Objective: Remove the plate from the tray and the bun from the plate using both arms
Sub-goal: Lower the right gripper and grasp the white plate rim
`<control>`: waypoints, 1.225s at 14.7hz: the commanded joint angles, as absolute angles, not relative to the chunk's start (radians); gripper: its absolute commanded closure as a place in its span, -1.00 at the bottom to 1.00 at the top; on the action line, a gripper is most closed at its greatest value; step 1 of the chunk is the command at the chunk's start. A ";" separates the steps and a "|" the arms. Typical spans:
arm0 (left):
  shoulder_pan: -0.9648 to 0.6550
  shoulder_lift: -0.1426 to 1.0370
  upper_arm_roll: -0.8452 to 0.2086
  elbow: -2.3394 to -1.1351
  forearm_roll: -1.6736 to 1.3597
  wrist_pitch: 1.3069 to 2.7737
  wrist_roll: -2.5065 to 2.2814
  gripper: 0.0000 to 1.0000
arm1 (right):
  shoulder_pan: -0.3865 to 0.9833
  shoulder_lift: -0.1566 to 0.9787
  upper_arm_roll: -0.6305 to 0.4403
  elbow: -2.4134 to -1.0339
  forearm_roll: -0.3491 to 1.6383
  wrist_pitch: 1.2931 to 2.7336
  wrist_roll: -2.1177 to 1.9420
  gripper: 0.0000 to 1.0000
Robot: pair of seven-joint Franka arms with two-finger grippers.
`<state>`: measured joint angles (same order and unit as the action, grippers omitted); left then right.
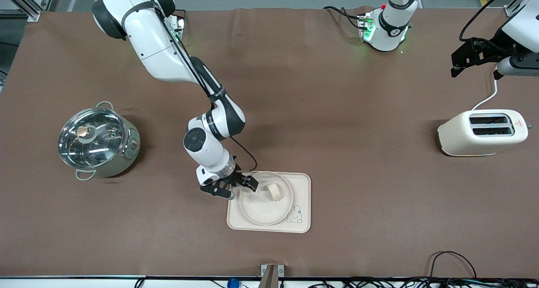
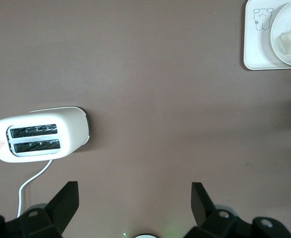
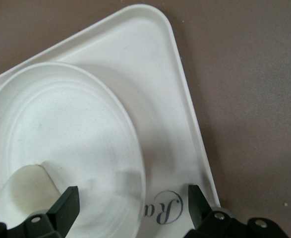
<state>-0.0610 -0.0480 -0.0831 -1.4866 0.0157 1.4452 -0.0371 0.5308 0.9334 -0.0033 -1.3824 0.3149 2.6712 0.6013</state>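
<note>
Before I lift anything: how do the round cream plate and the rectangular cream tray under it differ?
The round shallow cream plate is circular, while the rectangular cream tray has straight sides and rounded corners. The plate is narrower and sits on the tray. The plate is plain and carries the small pale bun; the tray bears a rabbit drawing and lettering. Both are cream with raised rims. The open right gripper is at the plate's edge.

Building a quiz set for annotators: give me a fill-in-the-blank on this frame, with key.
1. The bun lies on the ____.
2. The plate sits on the ____, which carries a rabbit drawing.
3. The right gripper, fingers ____, hangs at the plate's rim.
4. The left gripper waits above the table near the ____.

Missing words: plate; tray; open; toaster
</note>
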 commanded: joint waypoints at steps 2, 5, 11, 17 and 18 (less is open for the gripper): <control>-0.063 -0.040 -0.084 -1.466 0.009 1.428 -0.025 -1.00 | 0.526 0.942 0.000 -1.359 0.339 2.660 0.600 0.20; -0.063 -0.040 -0.084 -1.466 0.009 1.427 -0.025 -1.00 | 0.532 0.946 -0.002 -1.359 0.337 2.664 0.595 0.61; -0.061 -0.040 -0.084 -1.468 0.006 1.427 -0.023 -1.00 | 0.535 0.956 -0.002 -1.361 0.336 2.668 0.563 0.99; -0.061 -0.038 -0.084 -1.468 0.006 1.427 -0.025 -1.00 | 0.511 0.943 0.038 -1.359 0.400 2.669 0.563 0.99; -0.061 -0.038 -0.084 -1.468 0.006 1.427 -0.025 -1.00 | 0.505 0.942 0.043 -1.359 0.419 2.672 0.561 0.99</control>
